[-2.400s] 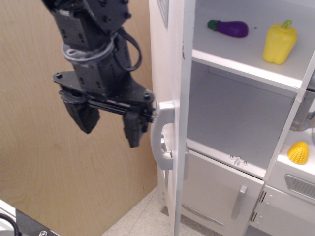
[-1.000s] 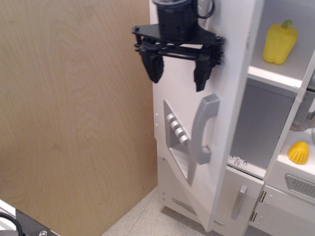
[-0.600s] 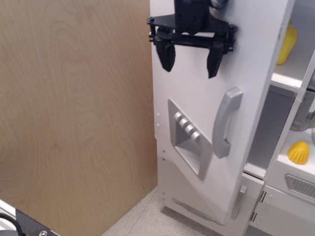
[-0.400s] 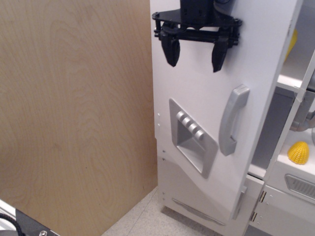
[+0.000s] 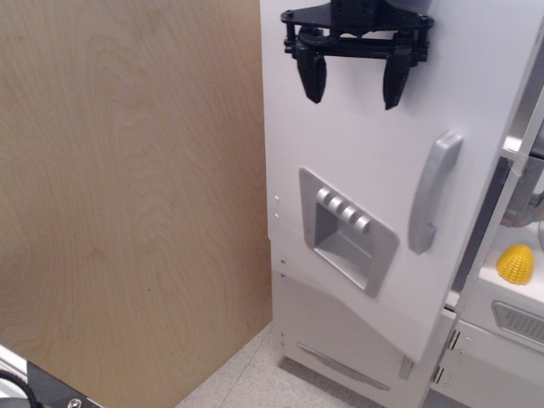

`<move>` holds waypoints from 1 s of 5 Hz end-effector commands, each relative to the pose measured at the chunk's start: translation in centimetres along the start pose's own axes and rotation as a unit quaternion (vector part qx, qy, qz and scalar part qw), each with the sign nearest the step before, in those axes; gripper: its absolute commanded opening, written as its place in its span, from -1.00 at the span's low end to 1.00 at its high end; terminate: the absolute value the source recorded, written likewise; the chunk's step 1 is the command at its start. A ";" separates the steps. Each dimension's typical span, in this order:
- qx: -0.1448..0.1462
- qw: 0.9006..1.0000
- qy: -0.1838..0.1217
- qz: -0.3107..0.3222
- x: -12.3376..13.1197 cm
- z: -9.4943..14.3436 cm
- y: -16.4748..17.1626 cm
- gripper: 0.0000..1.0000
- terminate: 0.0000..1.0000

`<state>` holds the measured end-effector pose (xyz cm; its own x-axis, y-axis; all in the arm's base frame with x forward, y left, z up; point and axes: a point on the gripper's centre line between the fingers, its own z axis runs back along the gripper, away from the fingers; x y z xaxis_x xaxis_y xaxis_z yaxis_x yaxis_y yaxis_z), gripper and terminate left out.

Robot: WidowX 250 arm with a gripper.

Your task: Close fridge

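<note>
a: the tall white toy fridge [image 5: 357, 195] fills the right half of the view now. its big upper door has swung right across the opening. a couple of seconds back it stood edge-on, with the shelves, the aubergine and the yellow pepper all showing. none of that is visible any more.

b: and the black two-fingered gripper [image 5: 355, 85]?

a: up at the top of the door face, fingers spread wide apart, holding nothing. i can't tell whether the tips are touching the panel or just in front of it. it has tracked rightward with the door over the last second.

b: so, closed?

a: not quite, i'd say. there's a dark sliver left at the door's right edge, beside the long silver bar handle [image 5: 432, 192]. the grey dispenser recess with four round buttons [image 5: 347, 229] now faces us almost squarely.

b: anything in the way?

a: the yellow toy corn cob [image 5: 516, 263] sits on the neighbouring unit, clear of the door. a last short push looks like all that's needed.
</note>
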<state>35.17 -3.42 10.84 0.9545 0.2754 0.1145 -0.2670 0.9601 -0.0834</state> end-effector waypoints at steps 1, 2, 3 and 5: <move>-0.007 1.000 -0.026 0.016 1.8 1.5 -0.4 1.00 -1.00; -0.009 0.999 -0.022 0.030 2.3 1.5 -0.5 1.00 -1.00; -0.011 0.999 -0.023 0.041 2.9 1.6 -0.5 1.00 -1.00; -0.010 0.999 -0.026 0.045 3.5 1.7 -0.9 1.00 -1.00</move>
<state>37.89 -3.27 11.27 0.9244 0.3664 0.1058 -0.3574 0.9291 -0.0951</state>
